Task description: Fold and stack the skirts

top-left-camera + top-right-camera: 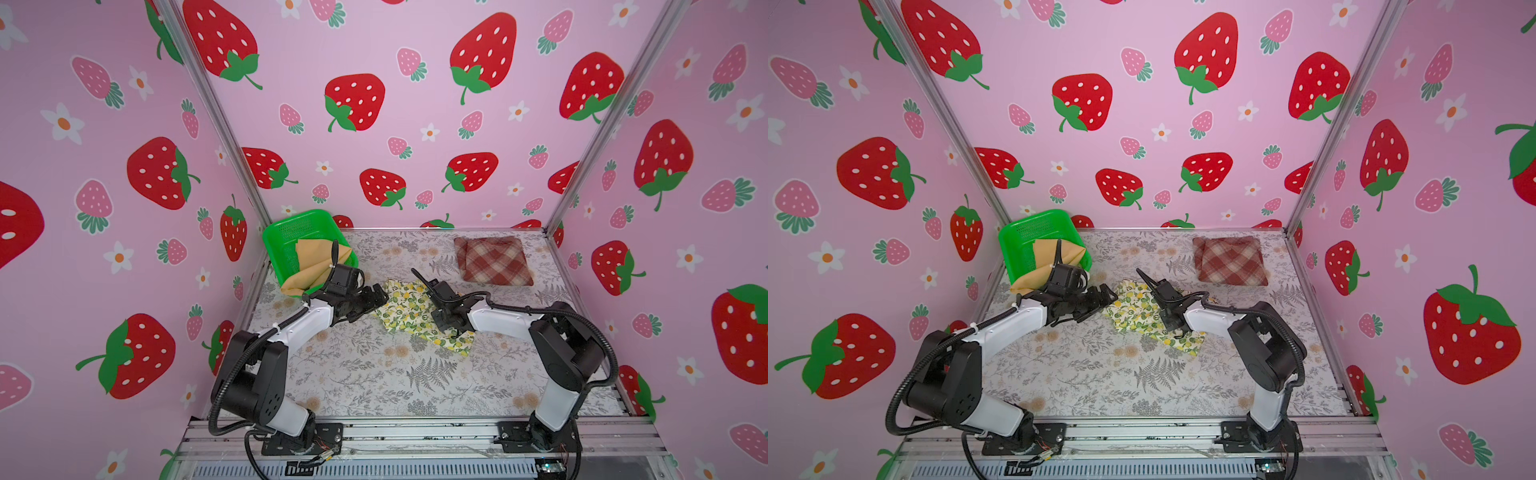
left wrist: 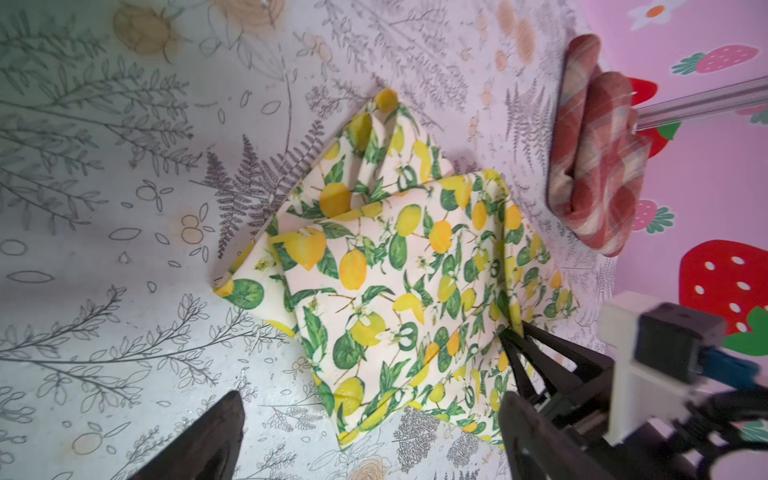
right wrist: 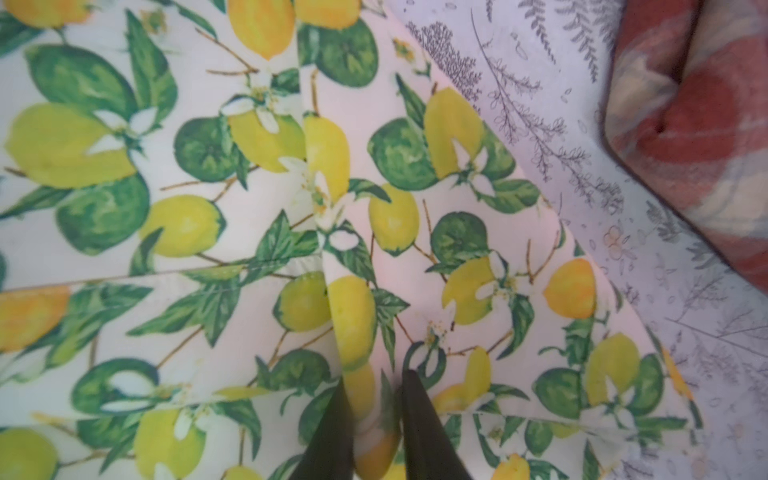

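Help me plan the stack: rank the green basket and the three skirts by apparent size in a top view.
1. green basket
2. lemon-print skirt
3. plaid skirt: nearly the same size as the lemon-print one and farther back, so unsure
4. mustard skirt: partly hidden behind the left arm

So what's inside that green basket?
A mustard-yellow skirt lies in the green basket, bunched and spilling over its near rim. The left arm covers part of it, and anything beneath the cloth is hidden.
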Tool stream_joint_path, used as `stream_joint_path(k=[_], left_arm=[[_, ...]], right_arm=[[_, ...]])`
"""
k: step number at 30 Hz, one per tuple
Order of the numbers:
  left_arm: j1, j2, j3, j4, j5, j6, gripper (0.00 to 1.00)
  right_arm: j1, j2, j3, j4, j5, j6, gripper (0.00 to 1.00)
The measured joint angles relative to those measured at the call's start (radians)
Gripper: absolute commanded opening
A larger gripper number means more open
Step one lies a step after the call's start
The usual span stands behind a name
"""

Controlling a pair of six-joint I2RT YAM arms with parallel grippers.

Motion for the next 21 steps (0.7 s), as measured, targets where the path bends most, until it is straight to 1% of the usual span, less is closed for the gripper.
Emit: stream_joint_path(k=[3,6,11,14,21], left_arm=[[0.000,0.045,0.000,0.011,0.008,0.002,0.90],[-0.006,0.069,-0.001,0.013,0.018,0.000,0.88],[-0.054,0.045,-0.028,0.041,0.015,0.000,0.87],[-0.086,0.016,-0.053,0.040,0.006,0.000,0.87],[-0.097,0.011,-0.051,0.024,-0.039,0.006,0.85]], right_arm=[[0.000,-0.003,0.014,-0.009,0.000,-0.002,0.19],[0.000,-0.027,0.015,-0.024,-0.001,-0.002,0.17],[-0.004,-0.084,0.043,-0.058,-0.001,-0.009,0.14],[-0.017,-0.128,0.069,-0.076,-0.005,-0.014,0.14],[-0.114,-0.225,0.111,-0.113,-0.040,-0.027,0.13]])
